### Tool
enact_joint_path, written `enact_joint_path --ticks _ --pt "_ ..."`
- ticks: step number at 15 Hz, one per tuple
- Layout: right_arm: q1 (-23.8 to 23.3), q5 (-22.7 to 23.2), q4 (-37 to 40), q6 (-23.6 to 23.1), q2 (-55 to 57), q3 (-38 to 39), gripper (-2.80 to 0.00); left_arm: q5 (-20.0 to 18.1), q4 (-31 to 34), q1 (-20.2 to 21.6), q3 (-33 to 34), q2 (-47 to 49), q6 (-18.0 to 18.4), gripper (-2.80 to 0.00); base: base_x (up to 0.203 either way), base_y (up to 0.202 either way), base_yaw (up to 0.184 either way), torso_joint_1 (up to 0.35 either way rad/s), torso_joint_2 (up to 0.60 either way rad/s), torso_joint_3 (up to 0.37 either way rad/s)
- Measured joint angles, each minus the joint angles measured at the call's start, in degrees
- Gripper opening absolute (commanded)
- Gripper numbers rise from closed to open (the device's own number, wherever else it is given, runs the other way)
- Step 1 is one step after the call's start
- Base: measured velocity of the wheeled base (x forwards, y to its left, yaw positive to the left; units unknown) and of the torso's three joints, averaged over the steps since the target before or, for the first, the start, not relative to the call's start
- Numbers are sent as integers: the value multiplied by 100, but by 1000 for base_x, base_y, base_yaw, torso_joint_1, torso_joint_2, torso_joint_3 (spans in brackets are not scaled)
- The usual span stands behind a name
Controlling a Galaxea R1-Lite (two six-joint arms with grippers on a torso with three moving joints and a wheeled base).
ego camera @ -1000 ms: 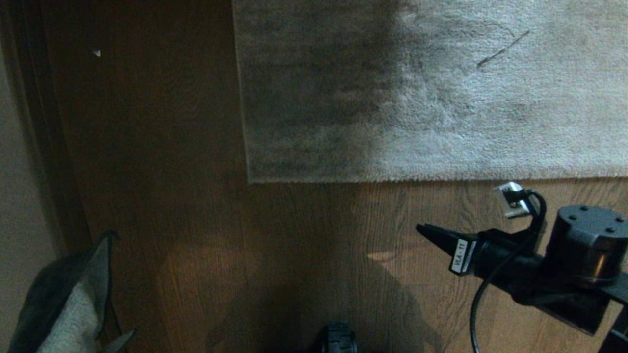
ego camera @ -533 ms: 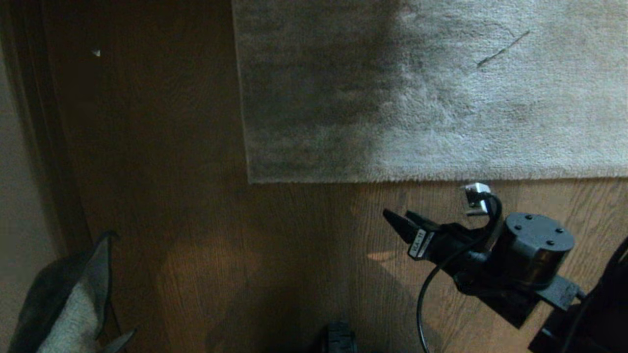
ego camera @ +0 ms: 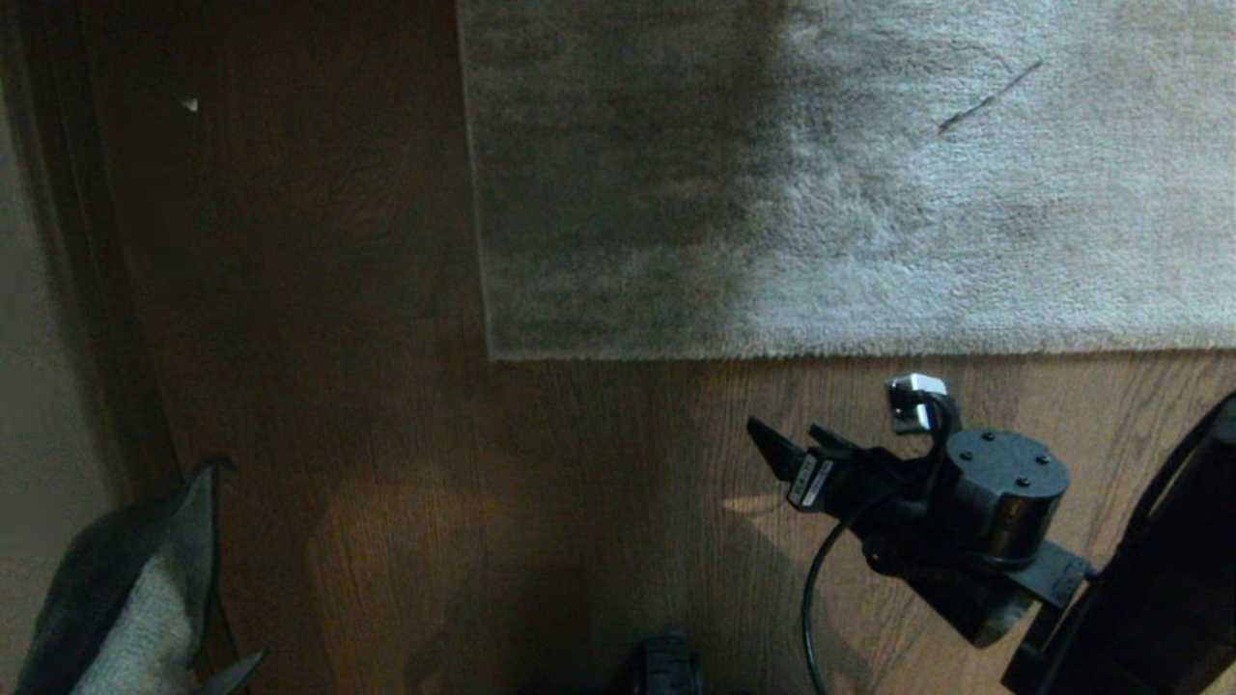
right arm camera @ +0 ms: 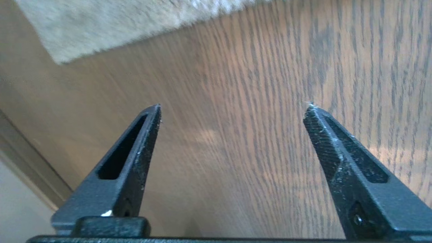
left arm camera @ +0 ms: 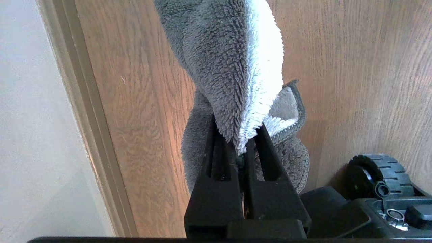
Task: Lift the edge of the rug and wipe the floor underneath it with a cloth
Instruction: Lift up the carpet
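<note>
Right gripper [ego camera: 784, 452] has swung leftward across the floor [ego camera: 386, 463] since a second ago and spread its jaws wide; rug and cloth lie as before.

Largest in the head view, the grey plush rug lies flat, its rug edge [ego camera: 821, 353] running straight across just beyond the right gripper's tips, with a strip of bare wooden planks between them; the rug's square corner [right arm camera: 59, 60] shows ahead of the open, empty fingers [right arm camera: 141, 141] in the right wrist view. Near the baseboard [left arm camera: 84, 111] on the robot's left, the left gripper [left arm camera: 241, 148] is clamped tight on the cloth [left arm camera: 233, 67], which hangs above the planks, well apart from the rug. A black wheel [left arm camera: 378, 172] of the base sits beside it.
</note>
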Motion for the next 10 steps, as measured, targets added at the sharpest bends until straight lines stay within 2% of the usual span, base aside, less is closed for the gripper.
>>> enact_joint_path --ticks 10 --pt "-50 -449 5 -17 411 -480 0 2 0 0 0 0 2 -280 0 0 0 0 0 0"
